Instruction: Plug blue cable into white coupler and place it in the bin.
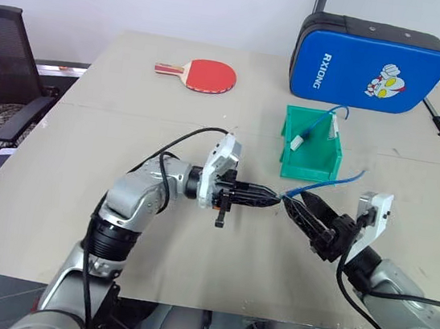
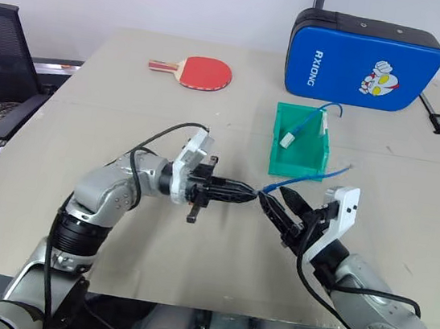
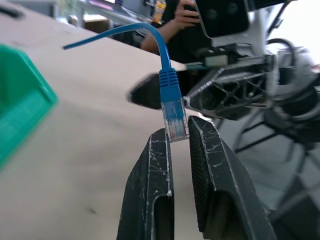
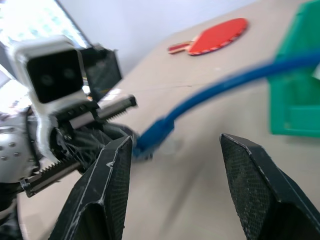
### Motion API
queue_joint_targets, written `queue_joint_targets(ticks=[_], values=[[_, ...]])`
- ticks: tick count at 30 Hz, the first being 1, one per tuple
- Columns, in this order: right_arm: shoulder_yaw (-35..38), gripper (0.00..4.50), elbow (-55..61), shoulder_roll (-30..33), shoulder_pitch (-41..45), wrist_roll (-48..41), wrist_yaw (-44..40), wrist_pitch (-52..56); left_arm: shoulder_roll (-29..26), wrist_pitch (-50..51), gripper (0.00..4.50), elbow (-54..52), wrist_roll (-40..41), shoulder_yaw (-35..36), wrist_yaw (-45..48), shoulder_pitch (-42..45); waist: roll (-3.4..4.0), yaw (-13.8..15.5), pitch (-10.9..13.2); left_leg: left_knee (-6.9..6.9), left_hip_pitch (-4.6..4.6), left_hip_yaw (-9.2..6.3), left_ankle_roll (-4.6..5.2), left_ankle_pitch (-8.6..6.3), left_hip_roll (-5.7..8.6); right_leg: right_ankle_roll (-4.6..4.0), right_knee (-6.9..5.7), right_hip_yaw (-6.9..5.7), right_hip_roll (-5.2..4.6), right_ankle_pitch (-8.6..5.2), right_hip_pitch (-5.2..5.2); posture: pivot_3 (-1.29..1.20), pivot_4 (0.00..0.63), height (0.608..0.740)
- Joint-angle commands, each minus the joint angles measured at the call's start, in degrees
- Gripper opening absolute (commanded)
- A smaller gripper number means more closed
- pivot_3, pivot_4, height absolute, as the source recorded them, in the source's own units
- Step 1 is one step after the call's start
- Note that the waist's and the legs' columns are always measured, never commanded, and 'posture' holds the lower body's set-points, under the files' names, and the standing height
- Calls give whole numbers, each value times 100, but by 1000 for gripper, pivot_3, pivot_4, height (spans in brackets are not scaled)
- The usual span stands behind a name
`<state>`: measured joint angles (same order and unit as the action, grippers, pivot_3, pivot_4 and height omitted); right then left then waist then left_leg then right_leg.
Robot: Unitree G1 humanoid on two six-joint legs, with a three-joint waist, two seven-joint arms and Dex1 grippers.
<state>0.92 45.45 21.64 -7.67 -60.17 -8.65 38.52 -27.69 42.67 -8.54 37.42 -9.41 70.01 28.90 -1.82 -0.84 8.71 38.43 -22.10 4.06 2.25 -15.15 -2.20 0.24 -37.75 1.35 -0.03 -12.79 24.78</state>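
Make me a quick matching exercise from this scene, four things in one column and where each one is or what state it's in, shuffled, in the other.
Things:
1. blue cable
2. bin
3. red paddle
4. right gripper

States:
A. open, either side of the cable
B. lying near the table's far edge, left of the blue case
C. plug pinched by the left gripper
D. holds another blue cable with a white piece

Pairs: 1-C, 2-D, 3-B, 4-A
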Motion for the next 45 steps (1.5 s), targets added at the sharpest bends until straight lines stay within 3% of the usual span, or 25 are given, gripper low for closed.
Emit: queue_joint_targets(ticks=[1,2,6,9,10,18,19,24,26,31,35,45], values=[[1,2660,36,43,38,-185,-206,-51,-51,374,0,-351,402,118,-2,226,0,13,0,0,-2,0,0,0,0,0,1,-1,0,0,0,0,150,729],[3,2660,37,49,19,-211,-227,-54,-43,429,0,-368,434,117,-39,267,0,14,0,0,-4,0,0,0,1,0,3,-2,0,0,0,0,150,729],[3,1680,52,43,-48,-373,-280,-68,-19,548,0,-394,489,84,-94,383,-1,11,0,0,-6,1,0,0,3,2,6,1,-1,1,0,0,150,729],[-10,221,87,94,-126,-512,-304,-62,-12,601,0,-348,523,103,-81,431,-1,7,0,-1,-4,0,0,0,2,1,4,1,-1,0,0,0,150,729],[-6,49,94,110,-149,-548,-310,-74,-22,598,0,-333,528,112,-59,420,0,6,0,-1,-4,-1,0,0,0,0,4,0,0,0,0,0,150,729],[113,49,49,208,-202,-798,-341,-185,-125,656,0,-369,588,137,38,196,0,7,0,-1,-3,1,0,0,0,0,4,2,-2,0,0,0,150,729],[119,0,41,225,-203,-816,-341,-191,-136,684,948,-375,601,136,25,184,-1,7,1,-1,-3,1,0,0,0,0,4,3,-3,0,0,0,150,729],[177,0,9,270,-241,-807,-305,-263,-276,-68,3261,-304,-8,241,-344,-81,-1,3,1,-1,-3,1,0,0,0,0,4,3,-3,0,0,0,150,729],[205,0,-10,264,-261,-643,-336,-346,-425,-451,3261,-287,-274,366,-486,-352,-1,-5,1,-3,-2,2,0,0,0,0,4,6,-2,0,1,0,150,729],[34,0,-228,155,-105,839,-484,-1007,-449,-1619,3261,-31,-980,946,-1284,-886,0,18,2,-7,1,3,0,0,-2,-1,4,6,-6,0,2,0,150,729],[-356,0,-508,7,0,1646,-826,-1430,-717,-2518,3261,585,-1644,997,-1351,-1281,2,19,2,-7,2,7,0,0,-1,-1,6,6,-9,-1,3,0,150,729],[-636,0,-568,-129,-180,2368,-1062,-1627,-483,-3245,3261,1722,-2247,750,-1494,-976,-1,50,2,0,-55,5,0,0,-1,15,6,-8,-16,11,47,0,150,729]])
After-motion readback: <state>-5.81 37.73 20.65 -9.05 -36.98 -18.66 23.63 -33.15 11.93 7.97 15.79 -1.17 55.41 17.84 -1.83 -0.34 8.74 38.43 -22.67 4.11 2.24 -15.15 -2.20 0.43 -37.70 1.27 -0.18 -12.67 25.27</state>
